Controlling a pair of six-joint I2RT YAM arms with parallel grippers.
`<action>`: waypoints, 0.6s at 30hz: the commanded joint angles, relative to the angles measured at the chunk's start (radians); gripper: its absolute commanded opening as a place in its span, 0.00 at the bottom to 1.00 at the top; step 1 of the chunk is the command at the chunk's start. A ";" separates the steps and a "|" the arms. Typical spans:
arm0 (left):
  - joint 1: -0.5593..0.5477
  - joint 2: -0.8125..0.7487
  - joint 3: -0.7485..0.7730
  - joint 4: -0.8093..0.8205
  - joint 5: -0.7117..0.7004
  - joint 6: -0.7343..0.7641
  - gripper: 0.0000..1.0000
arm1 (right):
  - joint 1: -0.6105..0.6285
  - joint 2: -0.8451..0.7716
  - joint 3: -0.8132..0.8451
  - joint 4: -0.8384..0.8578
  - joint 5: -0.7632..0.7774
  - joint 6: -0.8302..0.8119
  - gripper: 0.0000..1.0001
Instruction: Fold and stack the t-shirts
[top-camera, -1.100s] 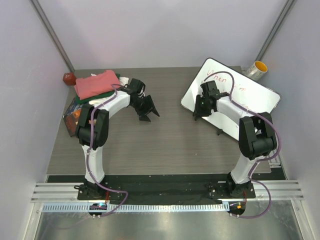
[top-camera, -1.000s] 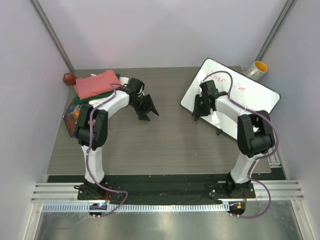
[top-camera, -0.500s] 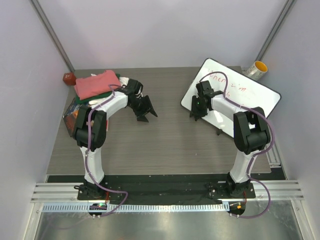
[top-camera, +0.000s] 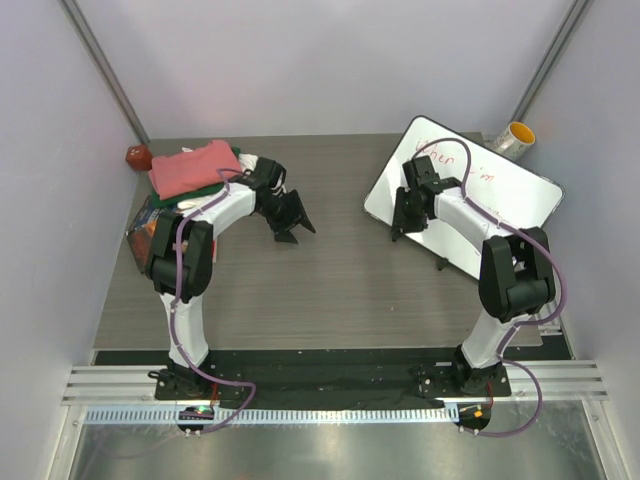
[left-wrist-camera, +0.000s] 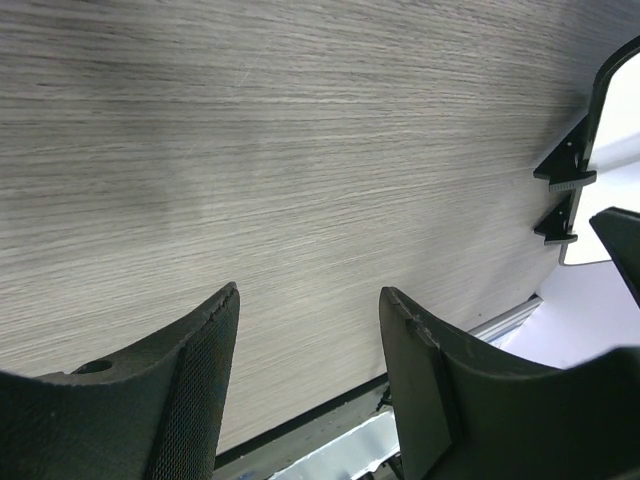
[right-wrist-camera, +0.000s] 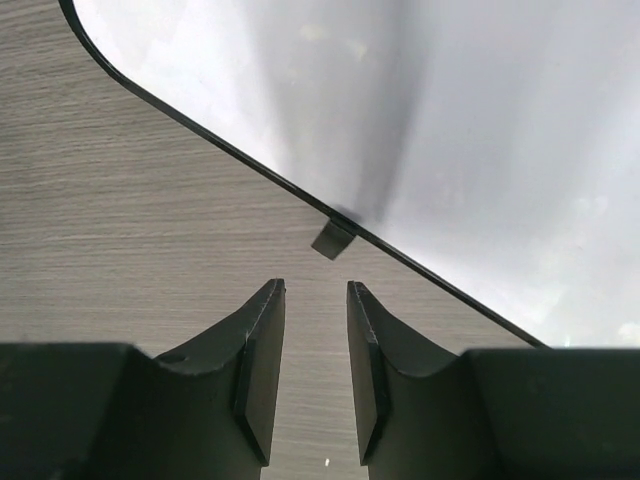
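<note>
Surface: grey wood-grain table (top-camera: 330, 280), pale walls around it.
Left tool: left gripper (left-wrist-camera: 310, 300) released, fingers wide apart over bare table, nothing between them.
Right tool: right gripper (right-wrist-camera: 315, 290) empty, fingers a narrow gap apart, above the whiteboard (top-camera: 500, 200) at its dark edge.
T-shirts: folded salmon-pink shirt (top-camera: 195, 167) lies on the dark green shirt (top-camera: 205, 190), beyond the left gripper and to its left.

Folded pink t-shirt (top-camera: 193, 167) atop green t-shirt (top-camera: 208, 188), far-left corner
</note>
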 joint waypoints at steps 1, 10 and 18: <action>0.005 -0.021 -0.002 0.033 0.019 0.009 0.59 | -0.001 -0.053 0.021 -0.059 0.031 0.003 0.37; 0.005 -0.035 -0.030 0.045 0.017 0.015 0.59 | 0.004 -0.008 0.027 -0.074 0.030 0.009 0.37; 0.005 -0.040 -0.033 0.044 0.016 0.022 0.59 | 0.013 0.075 0.079 -0.088 0.013 0.013 0.37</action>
